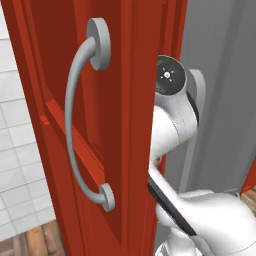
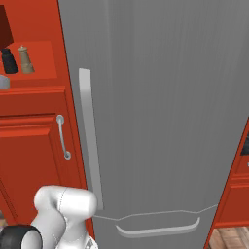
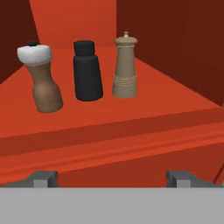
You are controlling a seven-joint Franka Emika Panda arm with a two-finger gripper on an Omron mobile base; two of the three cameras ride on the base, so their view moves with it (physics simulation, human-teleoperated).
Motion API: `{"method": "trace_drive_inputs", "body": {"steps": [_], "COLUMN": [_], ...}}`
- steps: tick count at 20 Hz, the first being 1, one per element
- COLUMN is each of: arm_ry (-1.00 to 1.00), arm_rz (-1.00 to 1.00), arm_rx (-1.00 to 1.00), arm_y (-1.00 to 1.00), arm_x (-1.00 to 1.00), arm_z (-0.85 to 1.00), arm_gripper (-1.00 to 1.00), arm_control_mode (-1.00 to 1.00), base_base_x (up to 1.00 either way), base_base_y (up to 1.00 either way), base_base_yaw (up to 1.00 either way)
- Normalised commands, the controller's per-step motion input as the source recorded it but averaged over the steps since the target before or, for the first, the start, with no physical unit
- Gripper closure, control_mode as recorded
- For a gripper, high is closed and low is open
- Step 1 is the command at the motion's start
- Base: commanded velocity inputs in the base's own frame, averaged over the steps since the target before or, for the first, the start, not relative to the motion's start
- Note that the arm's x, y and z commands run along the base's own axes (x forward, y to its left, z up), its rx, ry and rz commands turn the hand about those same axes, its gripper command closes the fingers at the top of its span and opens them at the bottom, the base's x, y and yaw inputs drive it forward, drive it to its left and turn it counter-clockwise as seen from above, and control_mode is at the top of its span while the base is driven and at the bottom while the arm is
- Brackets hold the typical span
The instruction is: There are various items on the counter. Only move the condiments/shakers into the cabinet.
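On the red shelf [image 3: 144, 105] inside the cabinet, three small things stand upright in a row. They are a brown shaker with a white ball top [image 3: 41, 78], a dark tall piece [image 3: 87, 72] and a tan mill-shaped shaker [image 3: 125, 68]. My gripper [image 3: 111, 179] is open in front of the shelf edge, its fingertips [image 3: 41, 178] far apart with nothing between them. The right base view shows the dark piece [image 2: 8, 61] and the tan shaker [image 2: 25, 59] on the shelf at top left. The cabinet door [image 1: 125, 100] stands open with its curved grey handle [image 1: 75, 120] close to the arm. The counter is out of view.
A tall grey refrigerator [image 2: 160, 97] with a vertical bar handle [image 2: 90, 136] stands right of the cabinet. Below the shelf is a red lower door with a small handle [image 2: 62, 137]. White wall tiles [image 1: 15, 150] lie left of the open door.
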Motion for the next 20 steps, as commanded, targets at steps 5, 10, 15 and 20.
{"method": "trace_drive_inputs", "body": {"steps": [5,10,15,20], "arm_ry": [0.00,0.00,0.00,0.00], "arm_rz": [-0.05,-0.05,-0.07,-0.10], "arm_rx": [0.06,0.06,0.05,0.15], "arm_y": [-0.91,-1.00,-1.00,-1.00], "arm_x": [-1.00,-1.00,-1.00,-1.00], "arm_z": [-0.28,-0.31,-0.37,-0.12], "arm_gripper": [-1.00,-1.00,-1.00,-1.00], "arm_control_mode": [-1.00,-1.00,-1.00,-1.00], "base_base_x": [0.00,0.00,0.00,0.00], "base_base_y": [0.00,0.00,0.00,0.00], "base_base_yaw": [0.00,0.00,0.00,0.00]}}
